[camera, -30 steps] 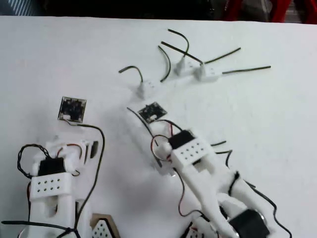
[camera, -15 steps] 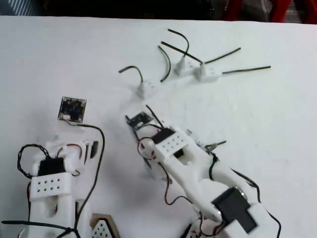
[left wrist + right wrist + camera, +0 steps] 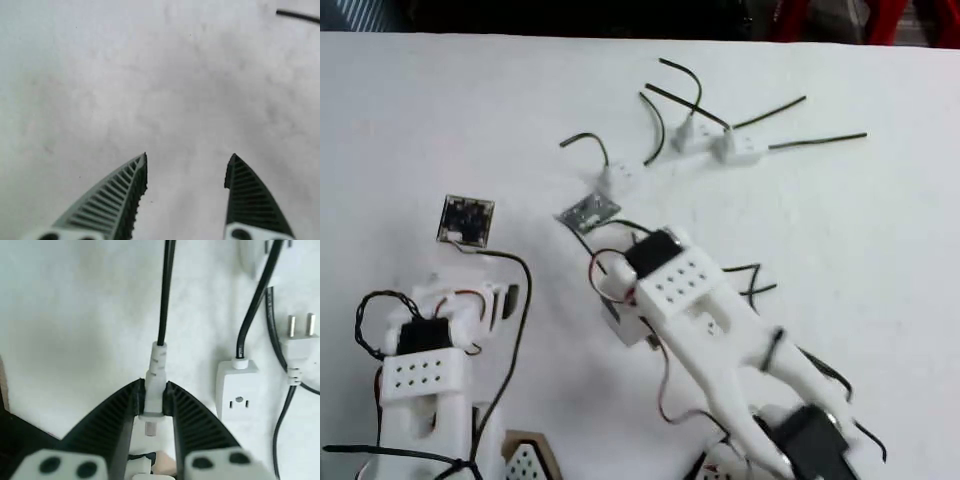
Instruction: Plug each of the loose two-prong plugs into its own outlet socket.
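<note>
My right gripper (image 3: 154, 387) is shut on a white two-prong plug (image 3: 155, 371), whose black cord (image 3: 167, 290) runs straight ahead over the table. Beside it lies a white outlet socket (image 3: 237, 390) on its own black cord, face up. Past that socket rests a loose plug (image 3: 300, 342) with both prongs showing. Another white piece (image 3: 255, 260) lies farther off. In the high view the right arm (image 3: 680, 285) leans over the table's middle and hides the held plug. My left gripper (image 3: 189, 159) is open over bare table, nothing between its fingers.
Three white pieces on black cords (image 3: 615, 180) (image 3: 685, 137) (image 3: 738, 148) lie at the far middle of the white table (image 3: 880, 230); from above I cannot tell sockets from plugs. A black cord (image 3: 750, 280) trails beside the right arm. The left arm (image 3: 417, 365) sits at the near left.
The right arm has swung left and farther out over the table, toward the nearest white piece. The left arm has not moved.
</note>
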